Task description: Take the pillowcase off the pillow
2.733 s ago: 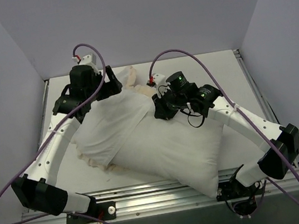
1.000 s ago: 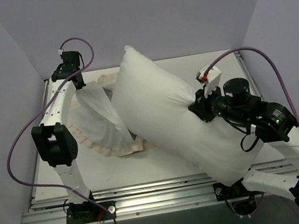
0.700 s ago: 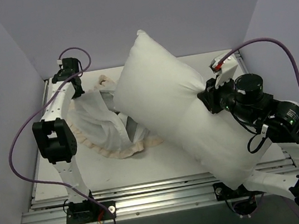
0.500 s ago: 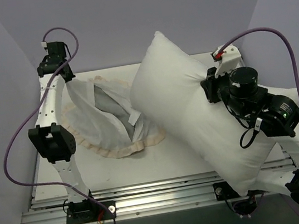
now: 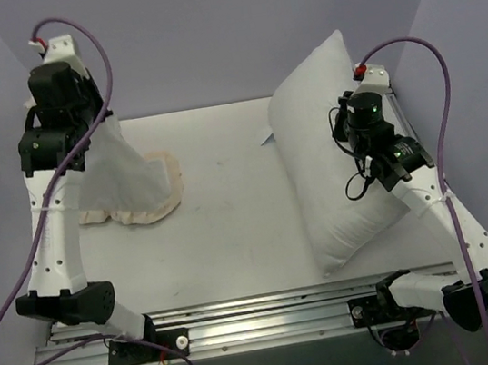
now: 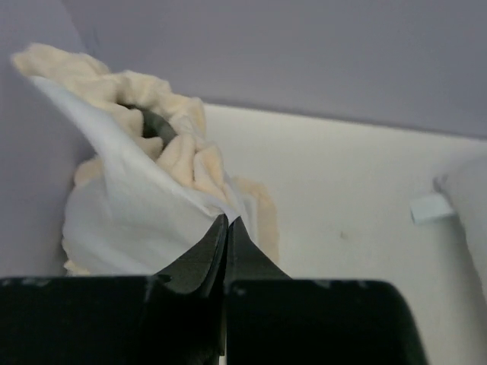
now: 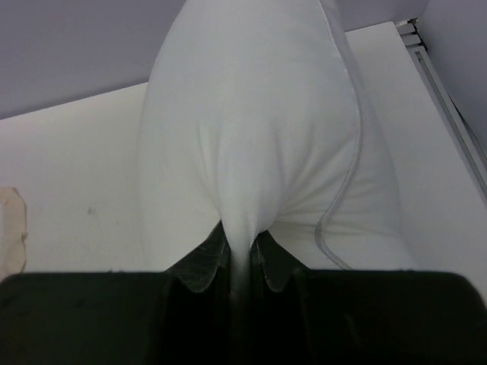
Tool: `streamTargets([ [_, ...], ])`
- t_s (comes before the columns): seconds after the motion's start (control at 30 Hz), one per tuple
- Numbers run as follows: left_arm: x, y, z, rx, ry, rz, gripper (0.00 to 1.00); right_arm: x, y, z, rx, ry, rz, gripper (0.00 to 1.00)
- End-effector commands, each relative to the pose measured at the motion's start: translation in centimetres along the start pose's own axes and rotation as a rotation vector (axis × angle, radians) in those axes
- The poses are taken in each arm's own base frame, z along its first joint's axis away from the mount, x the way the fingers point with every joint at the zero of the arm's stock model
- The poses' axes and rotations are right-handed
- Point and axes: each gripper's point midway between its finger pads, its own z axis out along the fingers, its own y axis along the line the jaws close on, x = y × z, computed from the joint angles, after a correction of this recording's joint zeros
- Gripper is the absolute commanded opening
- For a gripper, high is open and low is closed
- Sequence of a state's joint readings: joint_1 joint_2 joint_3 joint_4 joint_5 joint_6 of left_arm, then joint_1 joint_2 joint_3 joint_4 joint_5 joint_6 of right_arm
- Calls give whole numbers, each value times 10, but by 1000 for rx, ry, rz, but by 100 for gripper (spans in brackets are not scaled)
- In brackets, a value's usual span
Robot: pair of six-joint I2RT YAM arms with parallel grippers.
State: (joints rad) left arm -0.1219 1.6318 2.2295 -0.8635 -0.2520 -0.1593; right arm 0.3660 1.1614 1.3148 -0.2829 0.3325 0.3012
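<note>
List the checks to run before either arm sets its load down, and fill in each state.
1. The soft white fabric pillowcase with the cream frill is fully off the plump plain white pillow: ok, bare table lies between them.
2. Hold of the left gripper: ok, shut on the pillowcase's white fabric.
3. Hold of the right gripper: ok, shut on a pinch of the pillow.
4. Lower frill of the pillowcase on the table: ok, it pools there.
5. Lower end of the pillow resting on the table: cannot tell.
</note>
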Motion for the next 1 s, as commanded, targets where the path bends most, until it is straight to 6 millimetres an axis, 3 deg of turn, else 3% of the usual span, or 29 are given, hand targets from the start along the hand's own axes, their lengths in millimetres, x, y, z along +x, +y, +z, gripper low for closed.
streamTargets([
  [0.0, 64, -29, 9, 104, 131, 38, 2, -60, 15, 13, -66, -265, 230, 0],
  [0.03, 79, -31, 10, 107, 151, 21, 2, -37, 14, 26, -67, -220, 213, 0],
  [0.07, 118, -29, 7, 107, 230, 24, 2, -29, 8, 35, -62, -202, 209, 0],
  [0.13, 149, -35, 6, 131, 279, -48, 2, 6, 13, 59, -89, -109, 179, 0],
  [0.17, 189, -36, 2, 139, 359, -58, 2, 18, 13, 67, -96, -77, 171, 0],
  [0.27, 235, -60, -7, 225, 451, -160, 3, 61, 8, 90, -83, 28, 168, 0],
  [0.3, 269, -73, -16, 261, 536, -182, 4, 73, 1, 99, -62, 60, 171, 0],
  [0.33, 281, -87, -22, 312, 566, -205, 6, 81, -3, 102, -51, 80, 173, 0],
  [0.37, 310, -99, -35, 329, 634, -218, 8, 95, -8, 107, -34, 117, 172, 3],
  [0.47, 337, -122, -56, 412, 692, -234, 13, 99, -18, 109, -20, 149, 184, 18],
  [0.5, 354, -123, -64, 411, 730, -238, 20, 97, -19, 105, -21, 153, 182, 24],
  [0.53, 358, -123, -68, 412, 741, -239, 25, 93, -19, 103, -23, 149, 175, 40],
  [0.6, 355, -116, -74, 395, 729, -232, 38, 78, -19, 92, -31, 138, 156, 56],
  [0.63, 348, -110, -76, 374, 720, -218, 45, 70, -18, 89, -33, 123, 153, 70],
  [0.67, 332, -102, -75, 345, 663, -202, 54, 72, -22, 82, -19, 152, 136, 75],
  [0.7, 325, -94, -79, 324, 651, -164, 64, 54, -22, 74, -21, 119, 127, 79],
  [0.73, 299, -95, -80, 334, 597, -158, 82, 46, -22, 69, -18, 106, 122, 86],
  [0.77, 279, -89, -83, 314, 540, -149, 88, 39, -24, 63, -12, 96, 117, 88],
  [0.83, 254, -72, -88, 261, 482, -96, 97, 15, -30, 44, 11, 52, 109, 95],
  [0.87, 219, -71, -95, 266, 404, -105, 97, 6, -34, 31, 23, 34, 108, 96],
  [0.93, 194, -53, -105, 212, 343, -68, 94, -20, -41, 12, 50, -28, 114, 99],
  [0.97, 167, -49, -113, 209, 280, -76, 94, -24, -45, 2, 62, -34, 109, 100],
])
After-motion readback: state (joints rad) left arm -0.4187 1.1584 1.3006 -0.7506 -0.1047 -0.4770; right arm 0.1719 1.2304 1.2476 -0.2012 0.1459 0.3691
